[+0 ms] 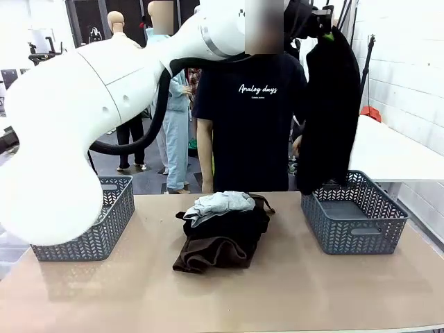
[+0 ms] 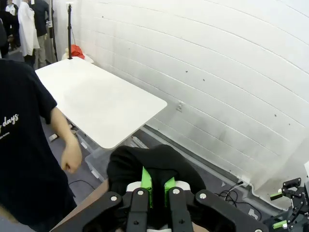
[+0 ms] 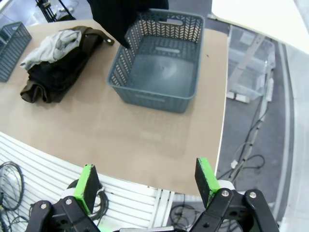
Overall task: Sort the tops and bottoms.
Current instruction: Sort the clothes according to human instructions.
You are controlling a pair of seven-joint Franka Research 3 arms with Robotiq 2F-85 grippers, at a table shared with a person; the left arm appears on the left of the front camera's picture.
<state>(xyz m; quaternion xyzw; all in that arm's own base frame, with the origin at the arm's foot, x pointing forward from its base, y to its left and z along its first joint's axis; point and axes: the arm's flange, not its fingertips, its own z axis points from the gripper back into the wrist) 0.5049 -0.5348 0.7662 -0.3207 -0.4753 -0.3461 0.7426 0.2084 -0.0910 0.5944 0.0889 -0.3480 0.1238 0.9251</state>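
Note:
My left gripper (image 1: 325, 33) is raised high at the right, shut on a black garment (image 1: 333, 111) that hangs down over the right grey basket (image 1: 347, 236). In the left wrist view the green pads pinch the black garment (image 2: 145, 162) at my left gripper (image 2: 155, 186). A pile lies mid-table: a pale grey-blue garment (image 1: 220, 203) on top, a black one (image 1: 232, 225) under it, a dark brown one (image 1: 208, 255) lowest. My right gripper (image 3: 147, 181) is open, off the table's edge, nothing between its fingers. The hanging black garment (image 3: 120, 14) dangles at the far rim of the right basket (image 3: 149, 99).
A second grey basket (image 1: 111, 222) stands at the table's left. A person in a black T-shirt (image 1: 250, 118) stands at the far side, one hand (image 2: 71, 159) near the hanging garment. A white table (image 2: 101, 101) is off to the right.

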